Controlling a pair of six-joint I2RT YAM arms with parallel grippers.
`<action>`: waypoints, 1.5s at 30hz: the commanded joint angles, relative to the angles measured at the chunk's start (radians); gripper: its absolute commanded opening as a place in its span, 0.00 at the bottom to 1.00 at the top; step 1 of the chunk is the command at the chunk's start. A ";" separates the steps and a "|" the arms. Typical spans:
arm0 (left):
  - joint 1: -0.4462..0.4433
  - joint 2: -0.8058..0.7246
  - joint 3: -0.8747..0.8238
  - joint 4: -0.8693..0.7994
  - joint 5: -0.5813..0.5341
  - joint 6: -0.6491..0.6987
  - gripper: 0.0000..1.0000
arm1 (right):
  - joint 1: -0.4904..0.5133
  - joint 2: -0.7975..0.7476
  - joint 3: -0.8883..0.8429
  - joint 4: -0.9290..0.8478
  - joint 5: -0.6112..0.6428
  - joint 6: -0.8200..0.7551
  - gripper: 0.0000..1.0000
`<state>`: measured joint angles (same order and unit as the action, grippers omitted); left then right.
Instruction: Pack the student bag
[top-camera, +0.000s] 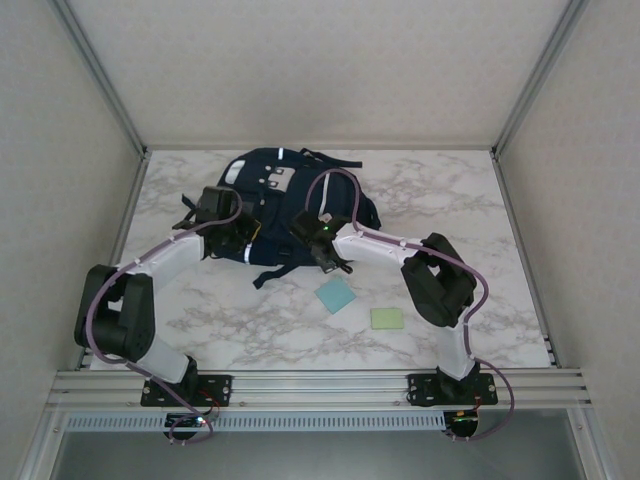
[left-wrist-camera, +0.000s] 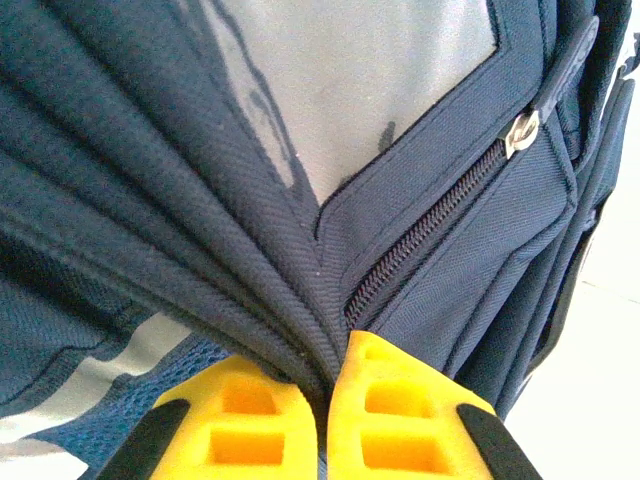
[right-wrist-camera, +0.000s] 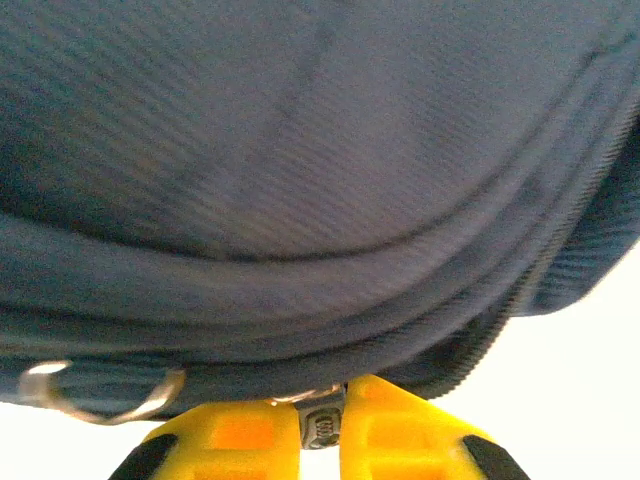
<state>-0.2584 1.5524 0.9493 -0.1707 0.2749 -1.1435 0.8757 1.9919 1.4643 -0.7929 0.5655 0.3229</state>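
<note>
From above: one student bag (top-camera: 285, 195) lying flat on the far middle of the marble bench (top-camera: 450, 200); two arms reaching onto its near edge, with left gripper (top-camera: 240, 237) and right gripper (top-camera: 328, 255) both at the fabric; two loose flat things on the bench just nearer than the bag, one pale-blue pad (top-camera: 335, 295) and one pale-green pad (top-camera: 387, 318), apart from each other and from the bag. Likely trouble: whole bag dragged toward the pads rather than unzipped, if tugged harder than anchored.

From the left wrist: left gripper (left-wrist-camera: 325, 400) clamped tight on one bunched fold of navy cloth, just beside one zipper track (left-wrist-camera: 430, 225); one metal slider (left-wrist-camera: 522, 130) further along. Possible failures: fold sliding out under tension; gathered cloth snagging in the teeth.

From the right wrist: right gripper (right-wrist-camera: 322, 440) pinched on one small metal zipper pull (right-wrist-camera: 322, 425); one wire ring (right-wrist-camera: 60, 392) hanging to its left. Thin hold, by the look of it; easily lost to a skewed tug.
</note>
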 joint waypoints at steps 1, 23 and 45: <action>0.072 0.028 0.079 -0.012 -0.064 0.113 0.00 | -0.036 0.047 -0.019 -0.251 0.382 -0.076 0.00; 0.009 -0.021 0.149 -0.178 0.064 0.160 0.82 | -0.032 -0.083 0.012 0.096 -0.198 -0.129 0.00; -0.295 0.156 0.064 0.259 -0.110 -0.185 0.38 | -0.061 -0.181 -0.101 0.169 -0.361 -0.105 0.00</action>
<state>-0.5438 1.6703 0.9878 -0.0078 0.2451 -1.3117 0.8093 1.8725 1.3933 -0.6212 0.2829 0.2016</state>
